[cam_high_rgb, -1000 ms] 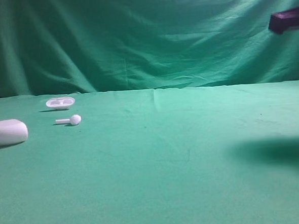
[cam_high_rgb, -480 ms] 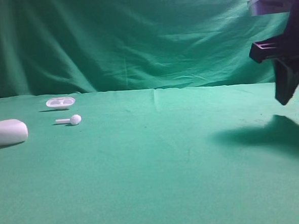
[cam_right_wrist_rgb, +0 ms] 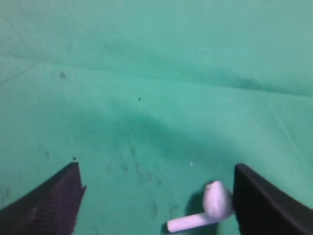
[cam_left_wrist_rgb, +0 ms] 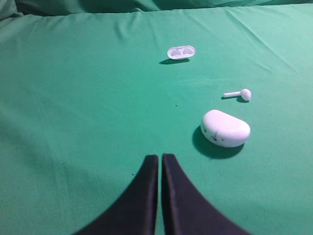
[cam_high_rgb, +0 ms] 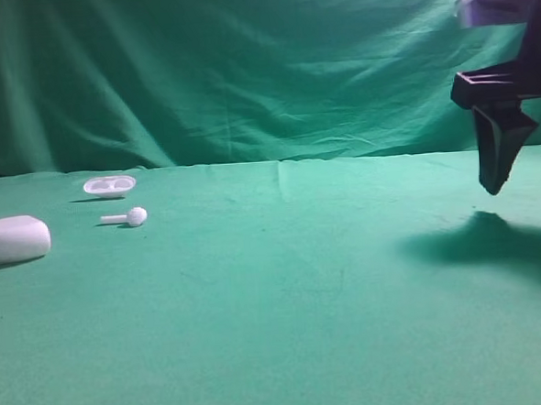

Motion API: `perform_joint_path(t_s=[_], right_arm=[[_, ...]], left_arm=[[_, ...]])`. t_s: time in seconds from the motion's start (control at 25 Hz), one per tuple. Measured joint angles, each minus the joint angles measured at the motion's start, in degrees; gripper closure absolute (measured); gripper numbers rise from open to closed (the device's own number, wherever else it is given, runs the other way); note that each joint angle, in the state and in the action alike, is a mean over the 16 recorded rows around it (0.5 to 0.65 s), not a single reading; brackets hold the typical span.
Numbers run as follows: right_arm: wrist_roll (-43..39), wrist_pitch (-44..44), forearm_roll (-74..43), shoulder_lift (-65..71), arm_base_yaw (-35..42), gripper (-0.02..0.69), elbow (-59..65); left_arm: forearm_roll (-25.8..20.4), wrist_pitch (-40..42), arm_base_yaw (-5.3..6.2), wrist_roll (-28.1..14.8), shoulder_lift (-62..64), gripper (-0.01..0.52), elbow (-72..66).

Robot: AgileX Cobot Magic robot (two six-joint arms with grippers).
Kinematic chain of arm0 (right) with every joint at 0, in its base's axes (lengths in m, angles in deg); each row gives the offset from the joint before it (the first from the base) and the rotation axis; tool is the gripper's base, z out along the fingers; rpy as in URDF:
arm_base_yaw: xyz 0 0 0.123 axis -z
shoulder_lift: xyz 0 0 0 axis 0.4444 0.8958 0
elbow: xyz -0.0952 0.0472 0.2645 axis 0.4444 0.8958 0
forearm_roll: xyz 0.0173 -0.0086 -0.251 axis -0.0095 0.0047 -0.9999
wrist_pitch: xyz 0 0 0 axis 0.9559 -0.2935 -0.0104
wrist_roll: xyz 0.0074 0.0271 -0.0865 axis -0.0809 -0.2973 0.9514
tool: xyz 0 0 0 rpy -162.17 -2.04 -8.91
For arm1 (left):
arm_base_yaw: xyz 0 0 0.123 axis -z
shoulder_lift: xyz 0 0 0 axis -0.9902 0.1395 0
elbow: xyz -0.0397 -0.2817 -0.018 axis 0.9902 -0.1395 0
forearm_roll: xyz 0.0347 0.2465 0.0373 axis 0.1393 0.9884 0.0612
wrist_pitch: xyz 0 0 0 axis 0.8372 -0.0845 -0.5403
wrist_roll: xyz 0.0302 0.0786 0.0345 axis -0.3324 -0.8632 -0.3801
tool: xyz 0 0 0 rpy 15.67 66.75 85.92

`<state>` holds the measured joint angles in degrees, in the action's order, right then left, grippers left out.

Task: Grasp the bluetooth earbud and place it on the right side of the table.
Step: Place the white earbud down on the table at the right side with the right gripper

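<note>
The bluetooth earbud (cam_right_wrist_rgb: 211,203), small and white, lies on the green table (cam_right_wrist_rgb: 146,73) between my right gripper's (cam_right_wrist_rgb: 156,169) open jaws, right beside the right finger (cam_right_wrist_rgb: 264,200). In the exterior high view my right gripper (cam_high_rgb: 497,181) hovers above the table (cam_high_rgb: 285,284) at the far right; the earbud does not show there. My left gripper (cam_left_wrist_rgb: 160,157) is shut and empty, low over the cloth, and is out of the exterior high view.
At the far left lie a white pebble-like case (cam_high_rgb: 13,239), a long-stemmed white earbud (cam_high_rgb: 129,217) and a clear shallow tray (cam_high_rgb: 110,185). They also show in the left wrist view: the case (cam_left_wrist_rgb: 225,128), the earbud (cam_left_wrist_rgb: 239,94), the tray (cam_left_wrist_rgb: 181,51).
My right gripper came down into view at the far right. Half a second ago a white earbud showed by its tip; now the gripper is turned, at about the same height, and no earbud shows there.
</note>
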<state>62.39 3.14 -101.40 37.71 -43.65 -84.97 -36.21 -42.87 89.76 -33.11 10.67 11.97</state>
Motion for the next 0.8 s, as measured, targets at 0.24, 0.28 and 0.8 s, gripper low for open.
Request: perform_joint_path(t_s=[0.24, 0.28, 0.8], right_arm=[[0.06, 1.96, 2.61, -0.08, 0.01, 0.106, 0.0], [0.24, 2.09, 3.06, -0.08, 0.01, 0.108, 0.0], [6.15, -3.66, 5.08, -0.74, 0.01, 0.116, -0.01]], left_arm=[[0.0, 0.0, 0.0, 0.0, 0.0, 0.514, 0.0], [0.0, 0.0, 0.0, 0.0, 0.0, 0.514, 0.0], [0.0, 0.0, 0.0, 0.0, 0.0, 0.514, 0.0]])
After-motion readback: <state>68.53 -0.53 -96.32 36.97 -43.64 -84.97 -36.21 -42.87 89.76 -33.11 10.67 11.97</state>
